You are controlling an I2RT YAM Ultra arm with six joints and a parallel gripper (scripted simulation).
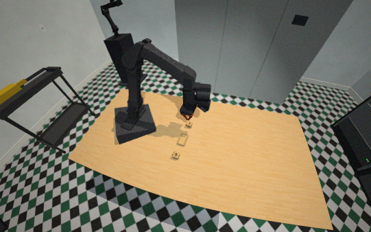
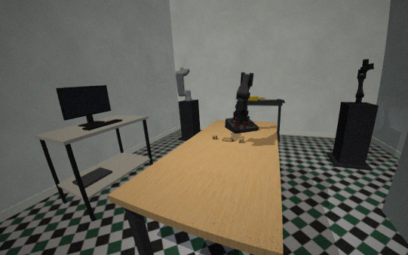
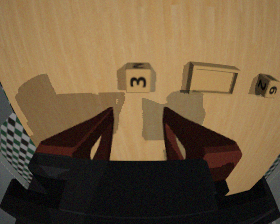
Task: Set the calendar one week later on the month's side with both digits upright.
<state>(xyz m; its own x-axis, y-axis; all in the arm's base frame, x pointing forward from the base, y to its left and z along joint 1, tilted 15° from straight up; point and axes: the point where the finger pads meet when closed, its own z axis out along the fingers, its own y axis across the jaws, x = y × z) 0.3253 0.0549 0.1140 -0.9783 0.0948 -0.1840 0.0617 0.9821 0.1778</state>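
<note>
Wrist view: pincer point(image 3: 139, 132) hangs above the worktop point(image 3: 144, 16), dark red fingers partly apart, nothing between them. Just ahead of the fingertips sits one cube point(image 3: 136, 78) flat on the worktop, side face reading 3. Beside it, apart from it, lies the tray point(image 3: 211, 78), flat, floor bare. Past the tray, near it, the second cube point(image 3: 263, 84) sits on the worktop; one face reads 2, the adjoining one 6 or 9.

Top view: arm reaches out from its base, pincer point(image 1: 187, 117) pointing down close over the near cube point(image 1: 188, 124). Tray point(image 1: 182, 139) lies between the two cubes in a rough line; the other cube point(image 1: 175, 155) shows a digit on top, looks like 9, not sure. Neither cube is in the tray. Month-name side not legible in any view.

Exterior view: cubes and tray tiny, near the arm base.
</note>
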